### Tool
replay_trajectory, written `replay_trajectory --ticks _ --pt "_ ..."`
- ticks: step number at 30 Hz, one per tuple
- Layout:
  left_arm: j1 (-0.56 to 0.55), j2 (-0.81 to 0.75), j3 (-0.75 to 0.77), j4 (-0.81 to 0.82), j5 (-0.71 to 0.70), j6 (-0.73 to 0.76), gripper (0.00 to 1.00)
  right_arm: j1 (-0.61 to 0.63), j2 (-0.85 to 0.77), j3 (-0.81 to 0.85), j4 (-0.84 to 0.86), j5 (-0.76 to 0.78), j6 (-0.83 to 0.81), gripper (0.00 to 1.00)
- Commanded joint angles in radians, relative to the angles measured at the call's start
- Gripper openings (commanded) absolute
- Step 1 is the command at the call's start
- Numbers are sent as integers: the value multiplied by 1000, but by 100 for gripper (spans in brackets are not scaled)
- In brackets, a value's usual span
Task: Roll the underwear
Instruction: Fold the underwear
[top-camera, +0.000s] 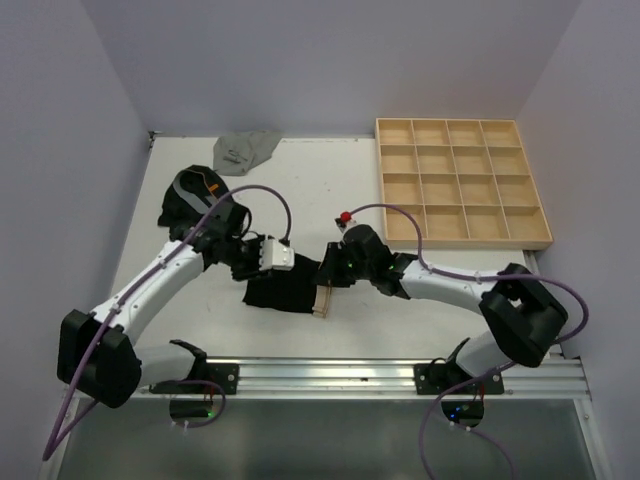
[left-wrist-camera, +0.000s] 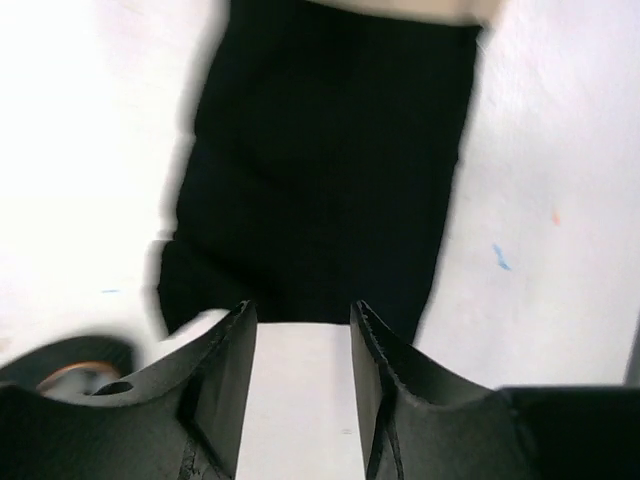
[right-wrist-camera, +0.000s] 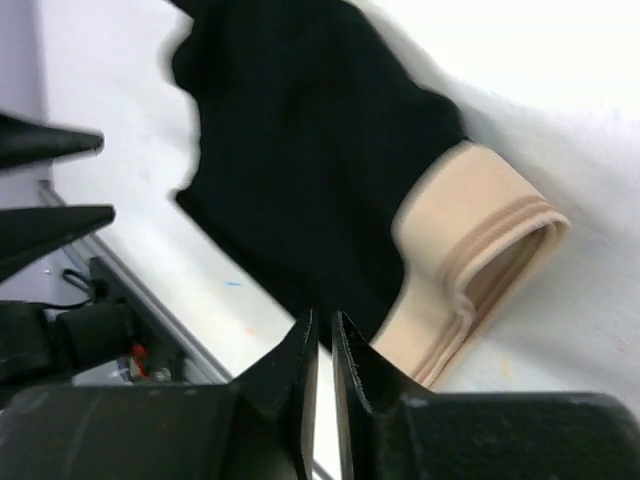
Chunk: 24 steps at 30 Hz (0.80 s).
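Observation:
A black underwear with a tan waistband lies folded flat on the white table in front of both arms. My left gripper is open and empty at its left end; the left wrist view shows bare table between the fingers and the black cloth just ahead. My right gripper is shut and empty, hovering at the waistband end; the right wrist view shows the black cloth and the tan waistband beyond the gripper.
Another black underwear lies bunched at the left behind my left wrist. A grey one lies at the back edge. A wooden grid tray stands at the back right. A metal rail runs along the near edge.

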Motion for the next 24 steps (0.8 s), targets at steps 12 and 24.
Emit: replay_trajectory --ticks 12,24 --pt "225 90 197 414 99 -667 52 -115 -83 180 -274 129 -128 33" --pt "279 231 203 520 44 -811 52 -126 -2 103 -176 85 22 33"
